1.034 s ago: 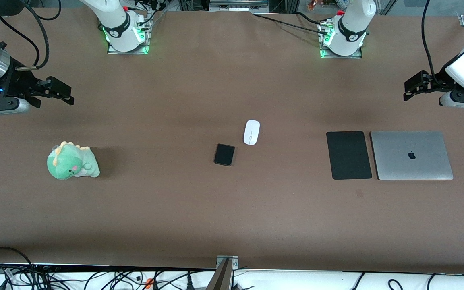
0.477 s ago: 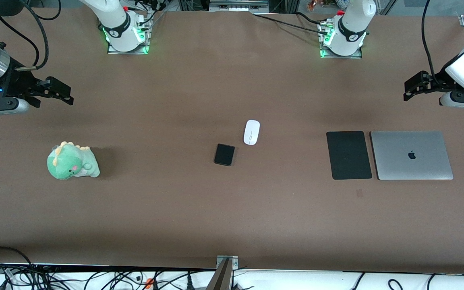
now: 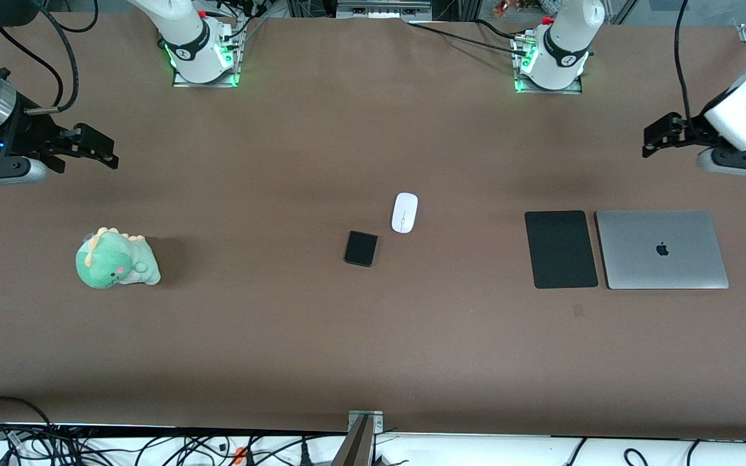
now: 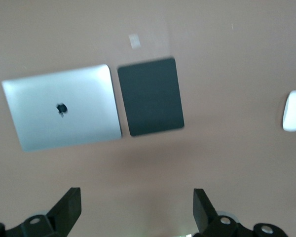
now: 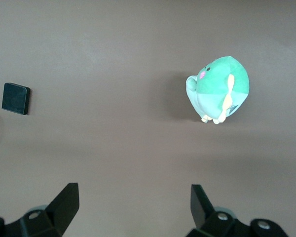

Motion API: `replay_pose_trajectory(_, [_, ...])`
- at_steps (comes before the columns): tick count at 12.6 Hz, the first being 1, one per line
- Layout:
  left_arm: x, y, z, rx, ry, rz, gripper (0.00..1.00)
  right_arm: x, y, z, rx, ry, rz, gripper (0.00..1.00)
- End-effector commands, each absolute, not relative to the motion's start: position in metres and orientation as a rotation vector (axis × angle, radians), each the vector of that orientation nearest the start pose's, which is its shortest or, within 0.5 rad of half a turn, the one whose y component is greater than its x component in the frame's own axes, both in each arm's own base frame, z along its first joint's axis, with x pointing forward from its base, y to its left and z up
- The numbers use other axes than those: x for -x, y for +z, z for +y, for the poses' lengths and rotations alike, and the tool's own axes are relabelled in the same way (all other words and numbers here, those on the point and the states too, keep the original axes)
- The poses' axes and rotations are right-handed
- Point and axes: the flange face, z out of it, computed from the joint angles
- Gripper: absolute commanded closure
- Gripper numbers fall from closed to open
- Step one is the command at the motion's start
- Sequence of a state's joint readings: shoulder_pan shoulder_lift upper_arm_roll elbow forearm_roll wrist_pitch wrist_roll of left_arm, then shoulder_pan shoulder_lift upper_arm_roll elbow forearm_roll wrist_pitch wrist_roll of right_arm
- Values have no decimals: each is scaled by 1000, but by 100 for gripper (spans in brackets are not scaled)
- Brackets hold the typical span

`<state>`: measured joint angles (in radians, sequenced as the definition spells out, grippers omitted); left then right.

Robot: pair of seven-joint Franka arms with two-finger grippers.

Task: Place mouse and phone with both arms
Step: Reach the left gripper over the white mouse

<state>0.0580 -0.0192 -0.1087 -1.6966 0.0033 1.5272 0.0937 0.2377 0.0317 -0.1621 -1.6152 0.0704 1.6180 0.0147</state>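
Observation:
The white mouse [image 3: 405, 212] lies on the brown table near its middle. The small black phone [image 3: 361, 248] lies beside it, a little nearer the front camera. The mouse also shows in the left wrist view [image 4: 294, 110], the phone in the right wrist view [image 5: 16, 98]. My left gripper [image 3: 650, 143] is open and empty, up in the air at the left arm's end of the table, and shows open in its own wrist view [image 4: 137, 207]. My right gripper [image 3: 107, 153] is open and empty over the right arm's end; it shows in its wrist view [image 5: 134, 205].
A large matte black pad [image 3: 561, 249] and a closed silver laptop [image 3: 662, 249] lie side by side toward the left arm's end. A green plush dinosaur [image 3: 116, 259] sits toward the right arm's end. Cables hang along the table's front edge.
My left gripper has shifted slightly toward the table's middle and upward in the view. The right arm, mouse and phone have not moved.

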Motion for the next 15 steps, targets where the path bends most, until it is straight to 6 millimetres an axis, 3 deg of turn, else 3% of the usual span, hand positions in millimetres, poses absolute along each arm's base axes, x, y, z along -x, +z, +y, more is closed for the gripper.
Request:
replay_pose_trajectory(1, [-547, 531, -71, 3104, 447, 370, 0, -561, 591, 49, 3086, 59, -111, 0])
replay_pose_trajectory(3, [-560, 489, -116, 3093, 499, 482, 0, -562, 590, 49, 3085, 62, -111, 0])
replay_pose_trajectory(5, [-573, 446, -153, 3124, 497, 481, 0, -562, 590, 48, 3086, 62, -109, 0])
replay_pose_trajectory(7, [-575, 414, -213, 3159, 445, 469, 0, -562, 589, 48, 3085, 64, -108, 0])
replay_pose_trajectory(11, [-545, 324, -344, 3176, 428, 280, 0, -562, 589, 48, 3085, 64, -108, 0])
replay_pose_trajectory(13, [-515, 286, -401, 3133, 352, 314, 0, -562, 589, 47, 3087, 66, -106, 0])
replay_pose_trajectory(15, [-506, 265, -417, 3075, 253, 352, 0, -562, 588, 47, 3087, 66, -106, 0])
